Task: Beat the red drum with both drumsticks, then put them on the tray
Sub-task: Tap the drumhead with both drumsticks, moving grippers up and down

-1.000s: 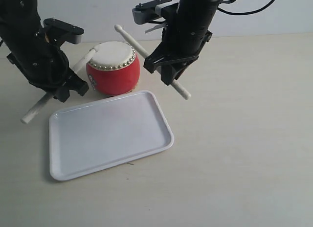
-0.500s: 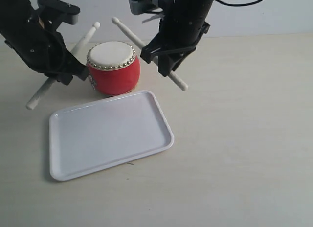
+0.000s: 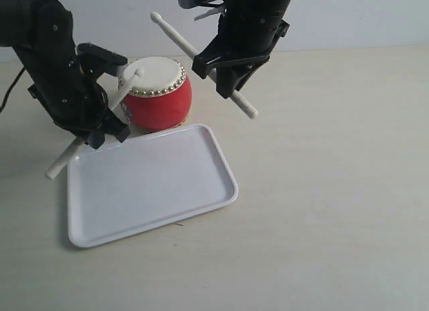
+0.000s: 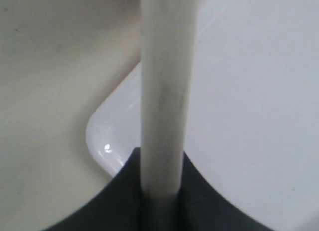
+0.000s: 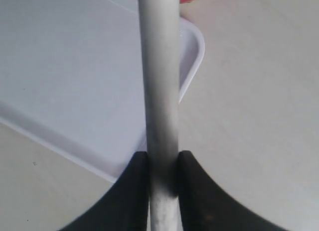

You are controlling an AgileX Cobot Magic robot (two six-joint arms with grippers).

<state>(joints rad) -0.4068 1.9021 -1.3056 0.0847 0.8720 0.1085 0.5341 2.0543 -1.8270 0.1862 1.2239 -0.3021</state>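
Note:
The red drum (image 3: pixel 156 94) with its cream top stands behind the white tray (image 3: pixel 149 183). My left gripper (image 3: pixel 100 127) is shut on a drumstick (image 3: pixel 65 159); the stick's bead tip rests on the drum's skin near its left rim. In the left wrist view that drumstick (image 4: pixel 164 91) runs out between the jaws over the tray (image 4: pixel 259 91). My right gripper (image 3: pixel 226 75) is shut on the other drumstick (image 3: pixel 175 37), whose tip is raised above and behind the drum. The right wrist view shows that drumstick (image 5: pixel 159 81) held between the jaws above the tray (image 5: pixel 70 76).
The pale tabletop (image 3: pixel 335 177) stretches right of the tray and in front of it. A light wall rises behind the table's far edge. The butt end of the right stick (image 3: pixel 248 110) pokes out over the table right of the drum.
My left arm has swung down and to the right, bringing its stick's tip from above the drum onto the skin. The right arm has risen slightly, its stick still raised.

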